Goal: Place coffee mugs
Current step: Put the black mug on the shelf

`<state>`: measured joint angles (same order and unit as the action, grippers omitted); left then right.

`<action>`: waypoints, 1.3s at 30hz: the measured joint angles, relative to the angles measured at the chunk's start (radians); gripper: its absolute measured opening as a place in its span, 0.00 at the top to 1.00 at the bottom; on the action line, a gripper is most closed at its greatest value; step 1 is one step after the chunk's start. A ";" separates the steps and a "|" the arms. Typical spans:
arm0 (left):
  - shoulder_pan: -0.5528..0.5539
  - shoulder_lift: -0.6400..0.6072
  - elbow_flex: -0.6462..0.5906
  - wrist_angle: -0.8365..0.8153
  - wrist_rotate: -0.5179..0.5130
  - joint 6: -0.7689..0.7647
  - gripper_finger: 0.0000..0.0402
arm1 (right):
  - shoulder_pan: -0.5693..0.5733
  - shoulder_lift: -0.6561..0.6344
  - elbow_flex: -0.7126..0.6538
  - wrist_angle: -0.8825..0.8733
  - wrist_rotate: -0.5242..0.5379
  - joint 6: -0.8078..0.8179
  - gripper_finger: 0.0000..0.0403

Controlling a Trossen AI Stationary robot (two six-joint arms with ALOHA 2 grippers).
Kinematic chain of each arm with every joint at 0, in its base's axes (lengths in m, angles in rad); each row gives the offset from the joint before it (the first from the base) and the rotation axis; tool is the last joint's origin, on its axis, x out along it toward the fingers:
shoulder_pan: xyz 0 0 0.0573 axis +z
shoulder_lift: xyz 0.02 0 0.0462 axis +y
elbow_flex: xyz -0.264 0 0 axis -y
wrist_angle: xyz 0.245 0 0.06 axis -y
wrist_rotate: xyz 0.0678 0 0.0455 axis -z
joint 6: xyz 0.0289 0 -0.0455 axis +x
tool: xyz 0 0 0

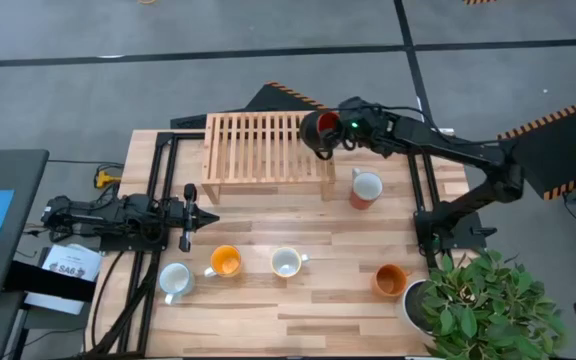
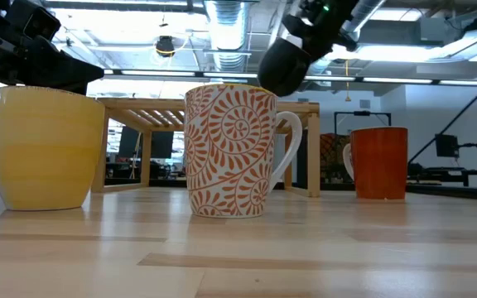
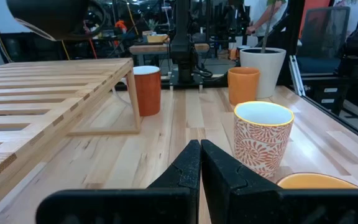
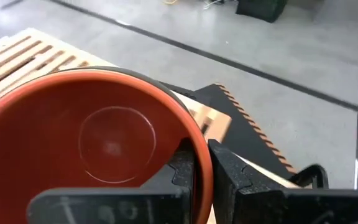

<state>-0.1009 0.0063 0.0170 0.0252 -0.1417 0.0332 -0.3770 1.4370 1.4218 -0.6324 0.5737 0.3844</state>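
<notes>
My right gripper (image 4: 202,165) is shut on a mug (image 1: 320,128) that is red inside and dark outside. It hangs over the right end of the wooden slatted rack (image 1: 268,148); the low view shows the mug (image 2: 284,62) above the rack. On the table stand a white mug (image 1: 175,278), a yellow-orange mug (image 1: 225,262), a patterned mug (image 1: 286,263), an orange mug (image 1: 390,279) and an orange mug with a white inside (image 1: 366,188). My left gripper (image 1: 188,215) waits shut at the table's left side, touching nothing. My right gripper holds the red mug by its rim (image 4: 199,146), with the wall pinched between one finger inside (image 4: 182,165) and one outside (image 4: 229,171). The fingers reach in from the table's right side. The mug is lifted clear above the rack and tilted.
A potted plant (image 1: 478,300) fills the table's near right corner beside the orange mug. The rack takes up the far middle of the table. Bare wood lies between the rack and the near row of mugs. In the left wrist view, the patterned mug (image 3: 263,134) stands just ahead of the fingers.
</notes>
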 joint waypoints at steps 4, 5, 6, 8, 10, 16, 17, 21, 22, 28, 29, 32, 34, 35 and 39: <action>0.000 0.000 0.000 0.000 0.000 0.000 1.00 | -0.015 0.083 0.139 -0.130 -0.001 0.000 0.88; 0.000 0.000 0.000 0.000 0.000 0.000 1.00 | -0.019 0.105 0.164 -0.158 0.001 -0.001 0.88; 0.000 0.000 0.000 0.000 0.000 0.000 1.00 | -0.023 0.125 0.188 -0.178 0.004 -0.001 0.88; 0.000 0.000 0.000 0.000 0.000 0.000 1.00 | -0.034 0.158 0.227 -0.199 0.006 -0.001 0.88; 0.000 0.000 0.000 0.000 0.000 0.000 1.00 | -0.047 0.188 0.262 -0.229 0.005 -0.001 0.88; 0.000 0.000 0.000 0.000 0.000 0.000 1.00 | -0.074 0.264 0.311 -0.298 -0.007 -0.001 0.88; 0.000 0.000 0.000 0.000 0.000 0.000 1.00 | -0.080 0.273 0.316 -0.311 -0.009 0.002 0.88; 0.000 0.000 0.000 0.000 0.000 0.000 1.00 | -0.093 0.284 0.318 -0.338 -0.009 0.003 0.88; 0.000 0.000 0.000 0.000 0.000 0.000 1.00 | -0.098 0.285 0.318 -0.341 -0.010 0.003 0.88; 0.000 0.000 0.000 0.000 0.000 0.000 1.00 | -0.101 0.281 0.318 -0.338 -0.026 0.003 0.88; 0.000 0.000 0.000 0.000 0.000 0.000 1.00 | -0.101 0.281 0.318 -0.338 -0.026 0.003 0.88; 0.000 0.000 0.000 0.000 0.000 0.000 1.00 | -0.102 0.283 0.318 -0.336 -0.026 0.001 0.88; 0.000 0.000 0.000 0.000 0.000 0.000 1.00 | -0.105 0.285 0.318 -0.332 -0.026 0.000 0.86; 0.000 0.000 0.000 0.000 0.000 0.000 1.00 | -0.108 0.285 0.318 -0.329 -0.027 0.000 0.84; 0.000 0.000 0.000 0.000 0.000 0.000 1.00 | -0.110 0.287 0.318 -0.304 -0.028 0.001 0.76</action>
<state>-0.1010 0.0064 0.0170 0.0254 -0.1417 0.0334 -0.4873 1.7237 1.7397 -0.9359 0.5459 0.3856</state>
